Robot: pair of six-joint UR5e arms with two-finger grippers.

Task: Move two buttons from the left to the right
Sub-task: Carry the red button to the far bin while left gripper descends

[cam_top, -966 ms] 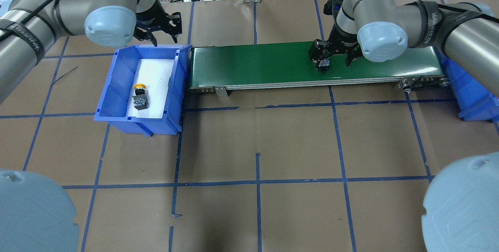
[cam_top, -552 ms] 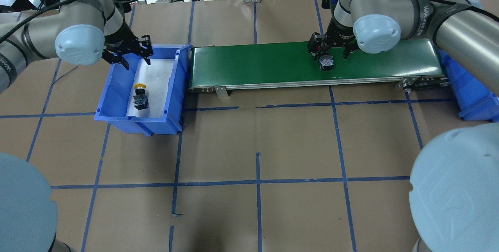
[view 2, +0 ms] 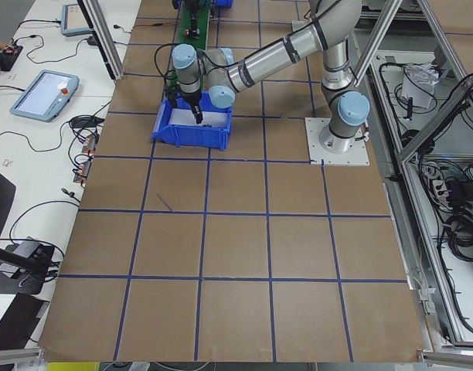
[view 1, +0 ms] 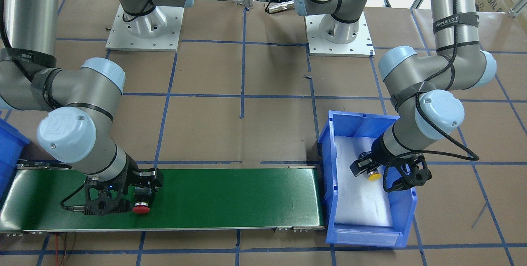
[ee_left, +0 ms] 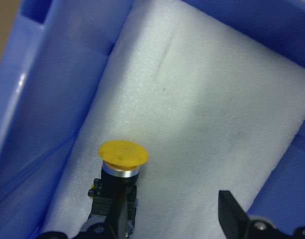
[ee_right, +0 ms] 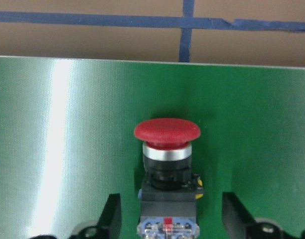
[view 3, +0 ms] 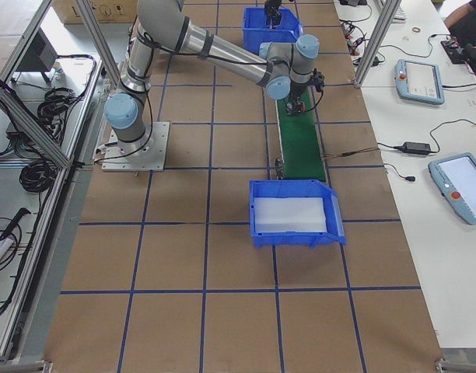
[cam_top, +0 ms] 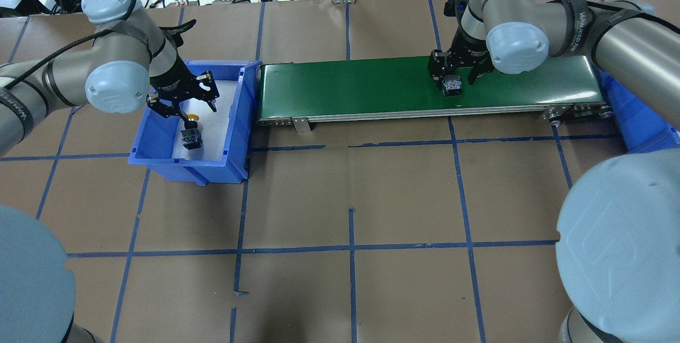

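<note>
The yellow button (cam_top: 190, 118) lies on white foam in the blue bin (cam_top: 154, 136) at the left; it also shows in the left wrist view (ee_left: 122, 153) and the front view (view 1: 374, 176). My left gripper (cam_top: 187, 108) hangs open just above it, one finger (ee_left: 117, 214) beside the button's body. The red button (ee_right: 167, 133) lies on the green conveyor belt (cam_top: 350, 85), also seen from overhead (cam_top: 452, 86) and from the front (view 1: 141, 208). My right gripper (cam_top: 455, 78) is open, its fingers (ee_right: 112, 216) on either side of the button's body, with gaps.
A second blue bin (cam_top: 645, 130) sits past the belt's right end, partly hidden by my right arm. The belt's left end butts against the first bin's wall (view 1: 325, 183). Brown table paper with blue tape lines (cam_top: 350, 247) lies in front.
My left arm has swung from behind the bin to over the yellow button and come lower. The red button and my right gripper over it have shifted a little to the right on the belt.
</note>
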